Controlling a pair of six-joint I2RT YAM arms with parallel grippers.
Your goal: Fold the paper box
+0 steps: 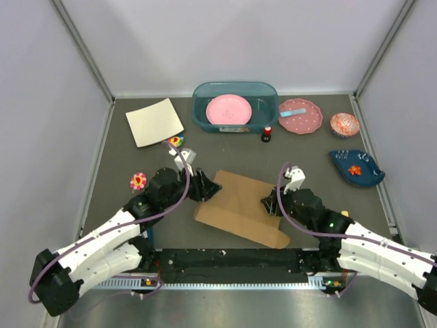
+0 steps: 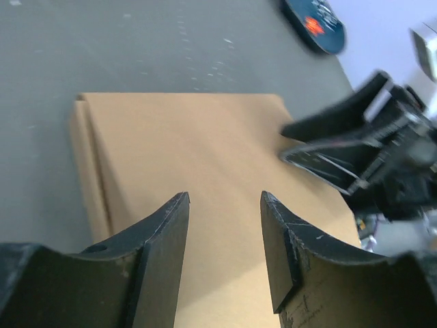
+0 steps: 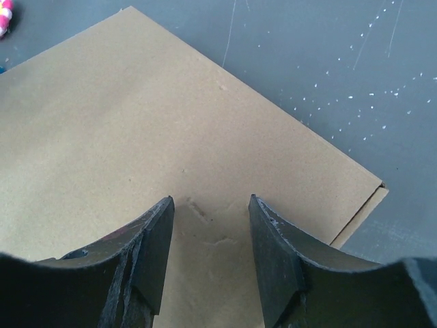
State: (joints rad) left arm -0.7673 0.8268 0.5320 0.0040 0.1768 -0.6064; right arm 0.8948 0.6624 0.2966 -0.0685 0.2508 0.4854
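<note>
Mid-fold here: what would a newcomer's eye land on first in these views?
The brown paper box lying flat, front and centre, with the left gripper and right gripper poised open at its two ends. After that, the pink plate in the teal bin at the back.

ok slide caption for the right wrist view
Right claw open over the brown paper box on a grey table

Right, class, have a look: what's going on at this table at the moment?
Two robot arms are working on the paper box, a brown cardboard piece lying mid-table. The left gripper sits over its left edge, the right gripper over its right edge. Both have jaws apart above the cardboard, clamping nothing. The top panel lies flat.
</note>
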